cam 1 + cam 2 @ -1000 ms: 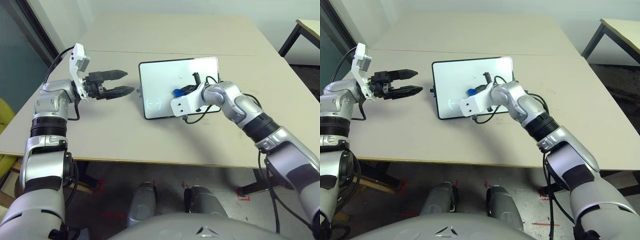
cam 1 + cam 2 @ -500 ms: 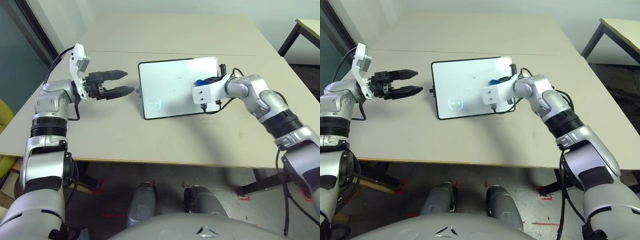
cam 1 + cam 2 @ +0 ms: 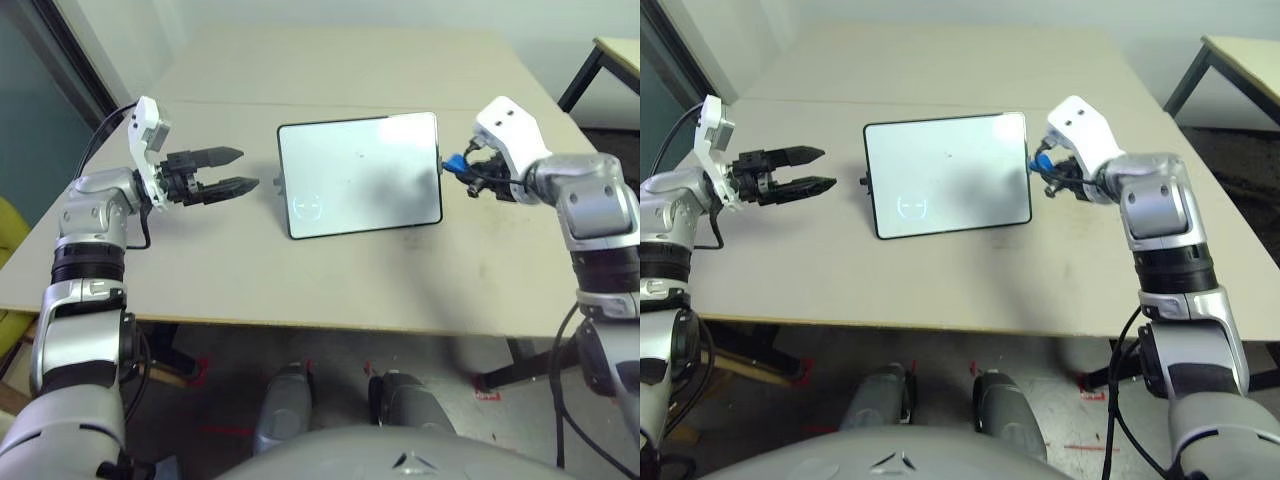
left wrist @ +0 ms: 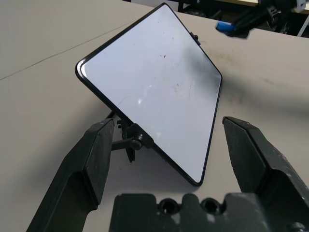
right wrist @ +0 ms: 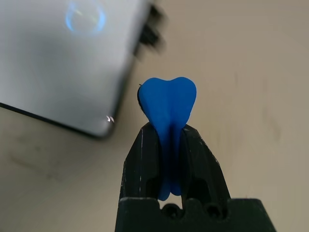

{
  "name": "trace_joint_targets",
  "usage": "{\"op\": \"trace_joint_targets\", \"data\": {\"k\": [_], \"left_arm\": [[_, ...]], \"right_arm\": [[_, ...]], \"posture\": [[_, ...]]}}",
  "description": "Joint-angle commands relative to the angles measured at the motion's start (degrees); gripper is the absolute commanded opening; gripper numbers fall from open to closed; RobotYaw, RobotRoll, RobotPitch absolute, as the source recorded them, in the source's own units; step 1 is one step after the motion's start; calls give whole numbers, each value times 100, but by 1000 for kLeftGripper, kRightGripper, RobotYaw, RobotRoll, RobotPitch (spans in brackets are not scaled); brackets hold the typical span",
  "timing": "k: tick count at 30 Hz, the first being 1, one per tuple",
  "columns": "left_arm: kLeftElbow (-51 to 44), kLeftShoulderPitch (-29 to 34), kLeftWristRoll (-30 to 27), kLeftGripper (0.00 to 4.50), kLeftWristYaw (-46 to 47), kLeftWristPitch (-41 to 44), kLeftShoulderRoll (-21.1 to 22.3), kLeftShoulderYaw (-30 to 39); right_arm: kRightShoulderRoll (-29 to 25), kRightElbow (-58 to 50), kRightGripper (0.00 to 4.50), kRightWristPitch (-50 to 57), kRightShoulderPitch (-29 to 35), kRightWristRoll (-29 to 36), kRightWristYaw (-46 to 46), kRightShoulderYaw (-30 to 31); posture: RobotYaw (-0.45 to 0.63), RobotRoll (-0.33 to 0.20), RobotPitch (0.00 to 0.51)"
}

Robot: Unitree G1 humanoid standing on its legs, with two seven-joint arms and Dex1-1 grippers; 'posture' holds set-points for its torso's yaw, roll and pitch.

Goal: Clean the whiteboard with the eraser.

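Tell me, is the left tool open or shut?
Open. The left tool has its two black fingers spread wide apart with nothing between them, beside the whiteboard.

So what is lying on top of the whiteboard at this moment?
Nothing lies on the whiteboard: only a faint circle of reflected light. The eraser is off its right edge, in the right gripper.

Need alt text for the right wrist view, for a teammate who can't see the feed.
The right end effector is shut on the blue eraser, squeezing it so its tip bulges past the fingers. Beyond it, a corner of the whiteboard, with a light-blue circle of reflected light, lies on the beige table.
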Motion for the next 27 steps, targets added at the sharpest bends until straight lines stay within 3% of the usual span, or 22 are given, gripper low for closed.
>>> {"op": "trace_joint_targets", "data": {"k": [1, 9, 14, 20, 24, 27], "left_arm": [[68, -34, 12, 4500, 18, -28, -31, -10], [22, 12, -7, 4500, 28, -12, -10, 11], [13, 49, -24, 4500, 61, -2, 3, 39], [139, 39, -36, 4500, 200, -96, 69, 168], [487, -55, 89, 4500, 665, -468, 89, 367], [1210, -200, 562, 4500, 2027, -1254, 26, 455]], "right_arm": [[70, 644, 348, 452, -58, 242, -542, -367], [391, 1897, 348, 493, -470, 744, -1613, -1034], [533, 2080, 2121, 827, -720, 1159, -1910, -1361], [69, 1660, 4456, 588, -682, 1322, -1938, -1159], [-167, 1388, 4487, -1129, -217, 1411, -1783, -1243], [-181, 1642, 4487, -3093, 241, 1477, -1705, -1469]], "posture": [[159, 0, 49], [159, 0, 49], [173, 0, 47], [165, 0, 41], [161, 0, 40], [163, 0, 40]]}}
